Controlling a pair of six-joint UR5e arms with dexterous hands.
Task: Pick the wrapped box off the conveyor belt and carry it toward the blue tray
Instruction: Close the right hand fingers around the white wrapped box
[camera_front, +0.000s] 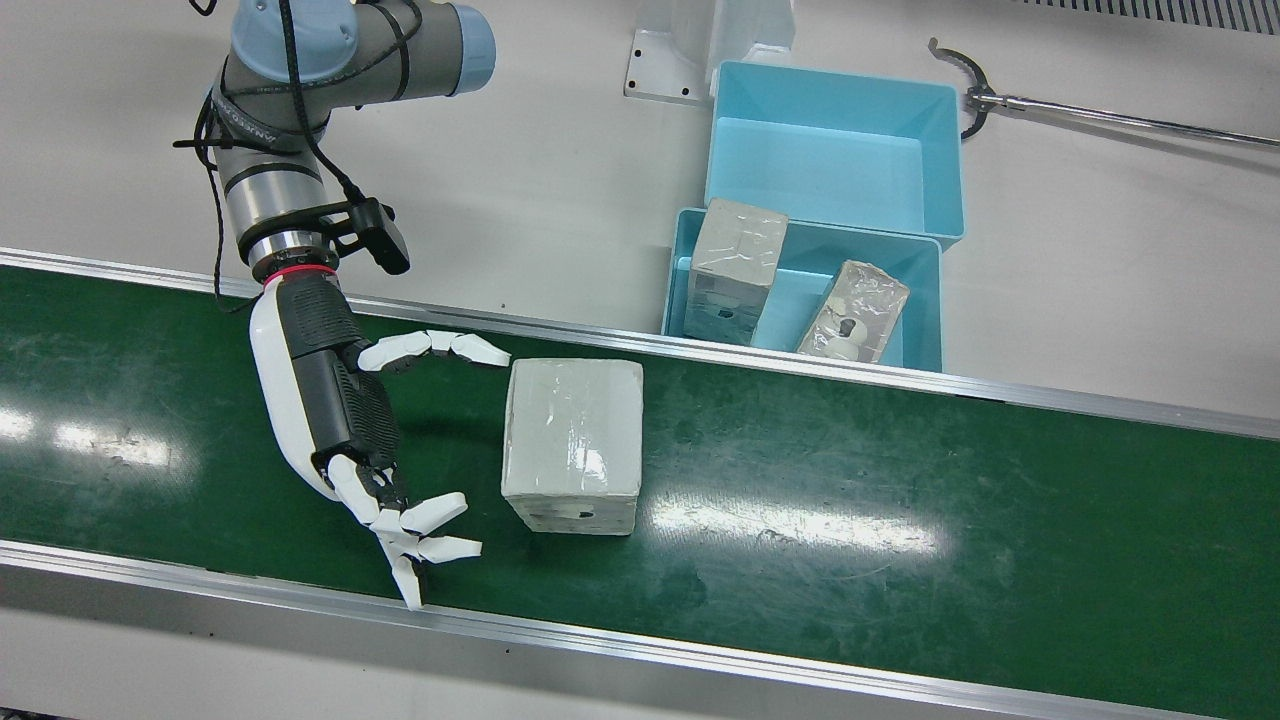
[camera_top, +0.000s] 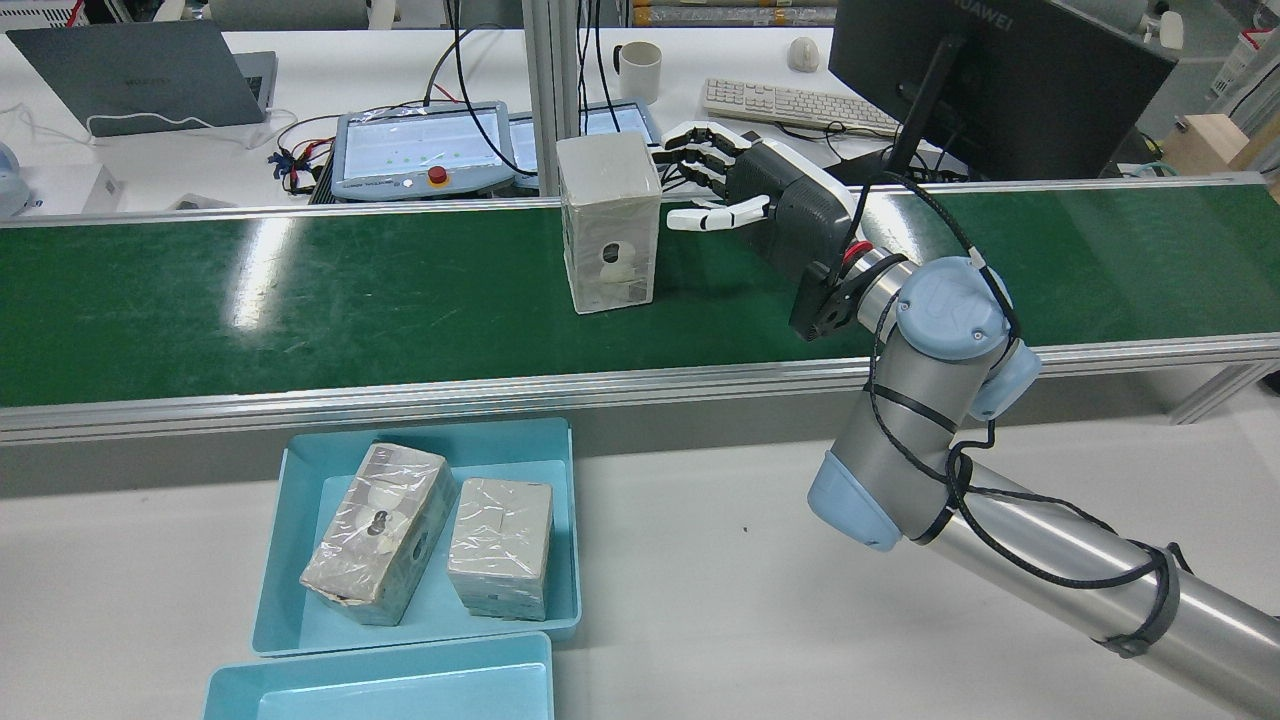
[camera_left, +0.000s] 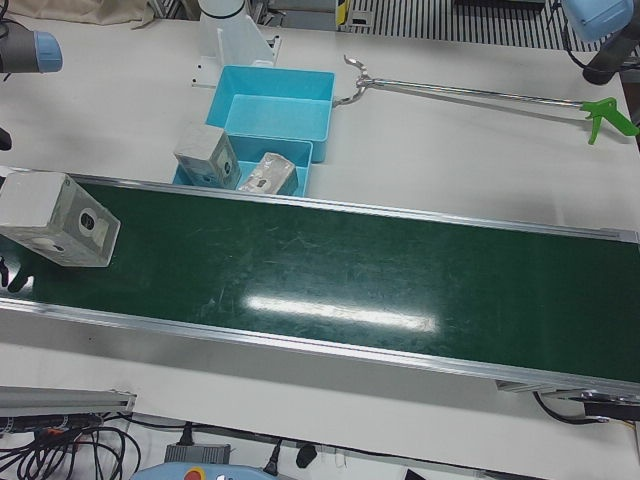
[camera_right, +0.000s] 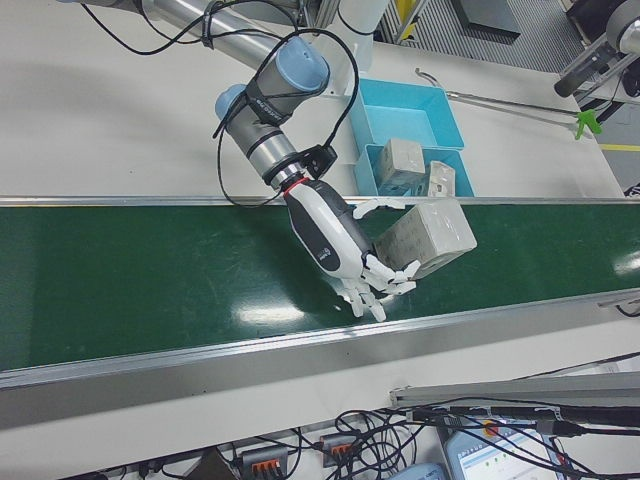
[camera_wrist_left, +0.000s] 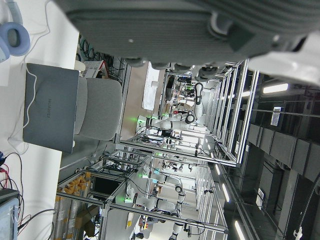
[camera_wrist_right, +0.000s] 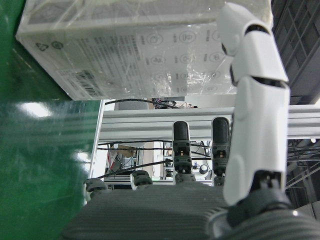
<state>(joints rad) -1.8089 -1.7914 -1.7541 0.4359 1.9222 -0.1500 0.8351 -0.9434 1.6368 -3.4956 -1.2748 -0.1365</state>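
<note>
Right hand (camera_front: 345, 420) fingers (camera_front: 440, 345) spread, just short of wrapped box (camera_front: 573, 443) on belt (camera_front: 900, 470); apparently not touching.

Bright overhead light, sharp pics; white glare streaks on green belt (camera_front: 800, 470); right-hand fingers (camera_wrist_right: 255, 100) close-up slightly soft.

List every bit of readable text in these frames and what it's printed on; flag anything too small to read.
"HUAWEI": monitor back, rear view.
"HUAWEI", on its side: laptop lid, left hand view.
Fine print, symbols and barcode on the wrapped box: too small to read.
Lettering on the arm's wrist band: blurred, unreadable.
</note>
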